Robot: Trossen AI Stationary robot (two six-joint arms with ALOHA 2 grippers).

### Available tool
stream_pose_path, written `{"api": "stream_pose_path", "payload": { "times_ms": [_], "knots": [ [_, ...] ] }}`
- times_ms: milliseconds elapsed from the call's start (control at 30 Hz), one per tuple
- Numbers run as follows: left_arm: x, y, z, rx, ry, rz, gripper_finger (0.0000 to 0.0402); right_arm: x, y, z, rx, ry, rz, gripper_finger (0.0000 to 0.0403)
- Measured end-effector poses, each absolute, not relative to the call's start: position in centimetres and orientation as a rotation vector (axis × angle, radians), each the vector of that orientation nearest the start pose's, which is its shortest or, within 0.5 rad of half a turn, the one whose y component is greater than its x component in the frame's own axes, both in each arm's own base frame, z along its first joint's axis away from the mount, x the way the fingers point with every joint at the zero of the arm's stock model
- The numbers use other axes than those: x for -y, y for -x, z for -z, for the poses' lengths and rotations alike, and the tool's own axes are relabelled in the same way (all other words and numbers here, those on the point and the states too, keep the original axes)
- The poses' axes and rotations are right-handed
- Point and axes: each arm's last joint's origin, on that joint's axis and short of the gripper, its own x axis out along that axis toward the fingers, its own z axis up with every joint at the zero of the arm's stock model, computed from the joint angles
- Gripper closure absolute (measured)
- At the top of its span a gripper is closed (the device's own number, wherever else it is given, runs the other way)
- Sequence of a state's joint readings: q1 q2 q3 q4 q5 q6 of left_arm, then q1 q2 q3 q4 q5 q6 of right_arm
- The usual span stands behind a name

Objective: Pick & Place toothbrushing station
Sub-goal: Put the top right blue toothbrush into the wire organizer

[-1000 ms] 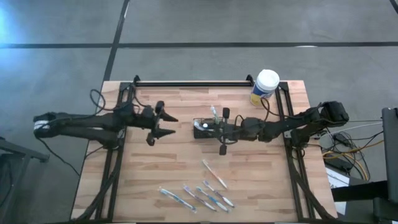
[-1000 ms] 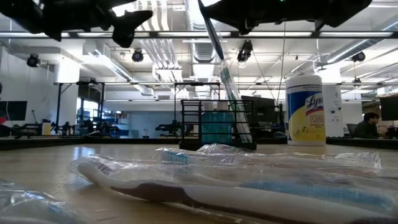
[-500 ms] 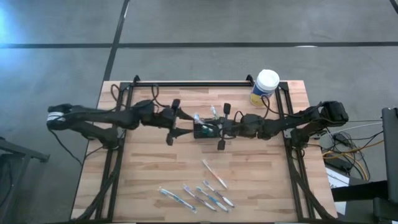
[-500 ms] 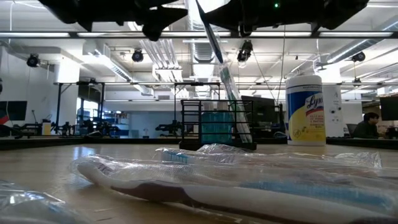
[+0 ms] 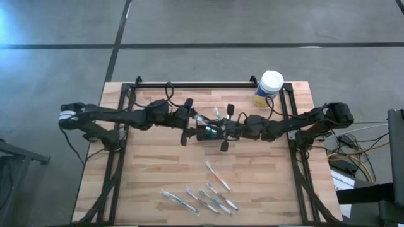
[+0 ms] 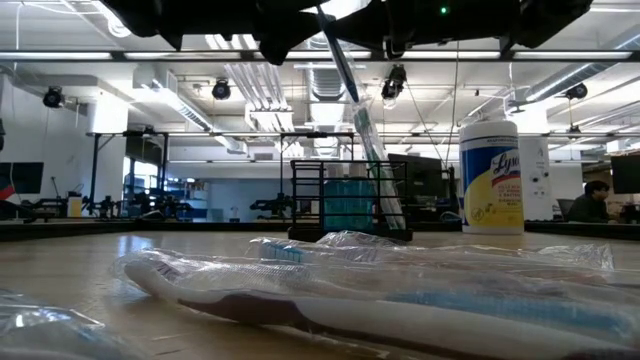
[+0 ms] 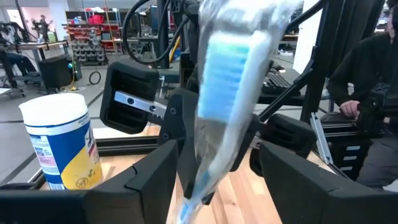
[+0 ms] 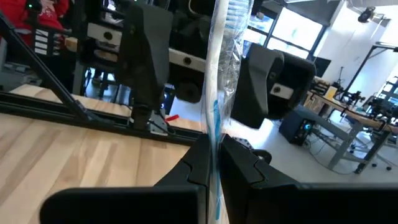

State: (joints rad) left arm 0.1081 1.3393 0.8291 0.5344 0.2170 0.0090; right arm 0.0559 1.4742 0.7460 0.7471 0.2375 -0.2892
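Note:
The toothbrushing station (image 5: 207,133), a black wire-mesh caddy (image 6: 348,200), stands mid-table. A wrapped toothbrush (image 6: 365,130) leans in it, head up and tilted toward the table's left. My right gripper (image 5: 219,129) reaches in level from the right and is shut on another toothbrush. My left gripper (image 5: 191,124) comes level from the left and is open. In the left wrist view its two fingers (image 7: 155,171) stand on either side of the toothbrush's head (image 7: 227,68) without plainly touching it. My right gripper pinches the toothbrush's handle (image 8: 213,140) below the head, through the clear wrapper, between its two shut fingers. The fingers lie level, from the table's right, across the handle. The toothbrush stands tilted, and its lower end (image 6: 393,218) is in the air above the caddy.
A white-lidded, yellow-labelled canister (image 5: 269,87) stands at the far right corner. Several wrapped toothbrushes (image 5: 199,200) lie near the front edge, and one more (image 5: 218,176) lies between them and the caddy. Black frame rails (image 5: 189,84) run along the table's far and side edges.
My left gripper has travelled toward the table's right, up to the caddy, and its open fingers now flank the toothbrush's head. My right gripper and the toothbrush have shifted a little toward the table's far edge.

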Motion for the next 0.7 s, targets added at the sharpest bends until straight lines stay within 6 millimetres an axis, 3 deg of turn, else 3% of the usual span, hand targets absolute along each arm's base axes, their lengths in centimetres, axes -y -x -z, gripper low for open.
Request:
{"api": "stream_pose_path", "payload": {
  "times_ms": [467,700],
  "knots": [
    [-2.24,-29.77,-29.79,0.056,-0.098,0.128,0.0376,-1.15,-31.21,-25.25,0.035,0.270,0.170,0.0390],
    [-2.04,-29.73,-29.71,0.043,-0.106,0.132,0.0378,-1.15,-31.13,-24.97,0.029,0.238,0.167,0.0386]
  ]
}}
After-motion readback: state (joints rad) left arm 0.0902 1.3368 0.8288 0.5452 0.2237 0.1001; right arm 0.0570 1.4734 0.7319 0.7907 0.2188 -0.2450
